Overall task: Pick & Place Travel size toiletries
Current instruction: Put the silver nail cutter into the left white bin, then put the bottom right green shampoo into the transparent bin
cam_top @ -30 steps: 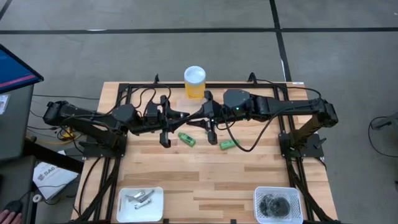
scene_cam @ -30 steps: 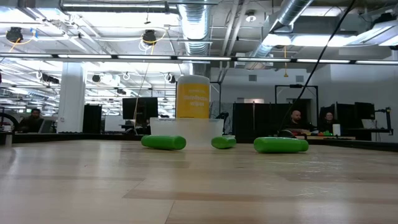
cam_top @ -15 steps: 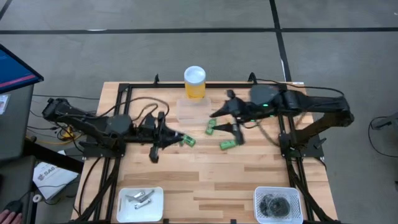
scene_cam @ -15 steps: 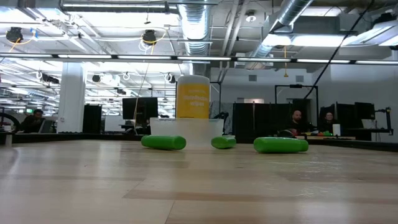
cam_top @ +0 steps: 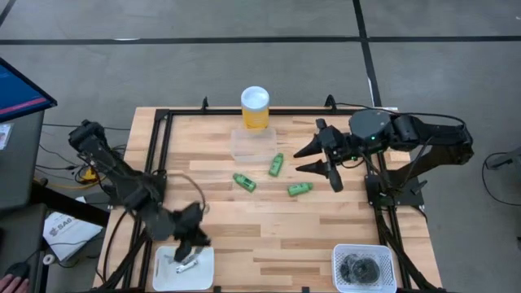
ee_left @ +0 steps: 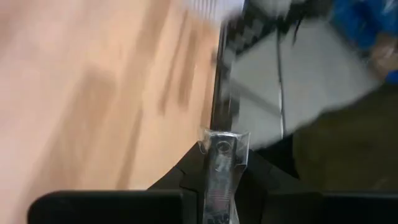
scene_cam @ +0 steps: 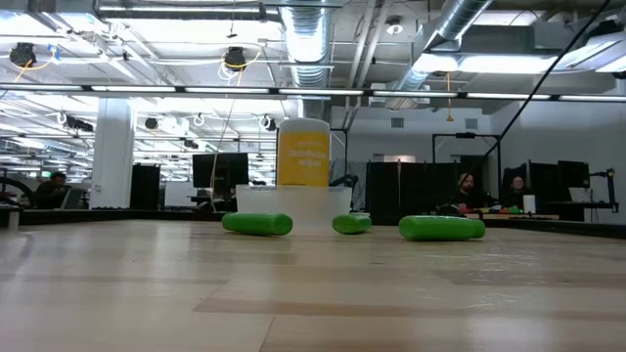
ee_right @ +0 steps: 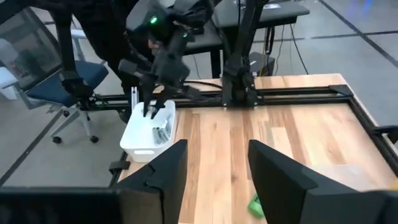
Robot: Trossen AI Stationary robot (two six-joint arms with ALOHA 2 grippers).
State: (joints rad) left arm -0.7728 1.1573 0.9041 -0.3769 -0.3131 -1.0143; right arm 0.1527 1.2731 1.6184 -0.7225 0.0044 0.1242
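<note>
Three bright green tubes [cam_top: 244,182] [cam_top: 277,165] [cam_top: 299,189] lie on their sides mid-table; they also show in the low view [scene_cam: 257,224] [scene_cam: 351,224] [scene_cam: 441,229]. My left gripper [cam_top: 191,244] is over the white tray [cam_top: 163,268] at the near left, shut on a thin silvery metal piece [ee_left: 222,163]. More silvery pieces [cam_top: 186,259] lie in that tray. My right gripper [cam_top: 309,160] is open and empty, to the right of the tubes, clear of the table. Dark grey round pieces [cam_top: 362,267] lie in a white basket at the near right. My left gripper pinches the thin silvery piece between its two fingers, and the piece's free end [ee_left: 222,142] sticks out past the fingertips. In the right wrist view the gripper [ee_right: 151,102] points down over the white tray [ee_right: 134,140], with the piece lifted clear.
A tall yellow white-lidded cylinder [cam_top: 255,107] stands at the far edge, with a clear shallow container [cam_top: 252,142] just in front of it. Black frame rails [cam_top: 155,163] run along the table's left, right and far sides. People sit in the room beyond the table [scene_cam: 468,191].
My left gripper has gone from mid-table, beside the tubes, toward the near left edge and now hangs over the white tray. My right gripper has drawn back from the centre toward the right edge, uncovering the middle green tube. The tubes have not moved.
</note>
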